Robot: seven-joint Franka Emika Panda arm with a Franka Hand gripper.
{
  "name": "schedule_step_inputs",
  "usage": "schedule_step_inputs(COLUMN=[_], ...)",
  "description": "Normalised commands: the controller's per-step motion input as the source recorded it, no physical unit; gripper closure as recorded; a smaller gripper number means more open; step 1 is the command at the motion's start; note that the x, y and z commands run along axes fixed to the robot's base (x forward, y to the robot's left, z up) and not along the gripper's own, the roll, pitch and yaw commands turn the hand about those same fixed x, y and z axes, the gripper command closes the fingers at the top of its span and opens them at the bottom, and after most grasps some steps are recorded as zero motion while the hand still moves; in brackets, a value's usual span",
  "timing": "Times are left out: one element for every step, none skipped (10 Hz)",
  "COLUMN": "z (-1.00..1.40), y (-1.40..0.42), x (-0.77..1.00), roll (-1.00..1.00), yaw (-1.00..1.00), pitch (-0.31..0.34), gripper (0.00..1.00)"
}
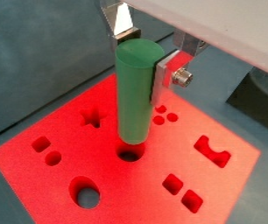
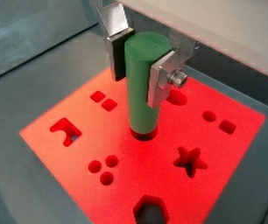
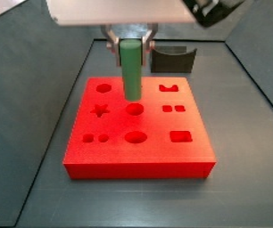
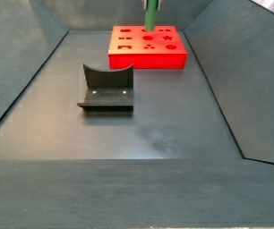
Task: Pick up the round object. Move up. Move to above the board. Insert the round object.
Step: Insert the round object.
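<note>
One green round object [image 1: 136, 92] clenched in claw [image 1: 146, 54] above one board [image 1: 54, 136].

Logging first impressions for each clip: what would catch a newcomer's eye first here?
The bright red board with shaped cut-outs stands out against the dark grey floor. Above its middle, the gripper holds the green cylinder peg upright, its lower end just over a round hole. The black U-shaped block sits apart on the floor.
</note>
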Motion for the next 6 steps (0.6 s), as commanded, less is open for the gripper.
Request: schedule_step_inputs(z=[-0.65,-0.36,-0.23,-0.20,-0.17,-0.16], y=[0.00,0.00,0.00,0.00,0.00,-0.02], x=[0.03,0.00,0.00,0.00,-0.04,-0.05], roll=[0.02,0.00,0.00,0.00,0.00,0.00], yaw=[0.00,0.00,0.00,0.00,0.00,0.00], pitch=[-0.114,-0.106,-0.097,-0.100,-0.103,-0.099], gripper=[1.00,1.00,1.00,1.00,1.00,1.00])
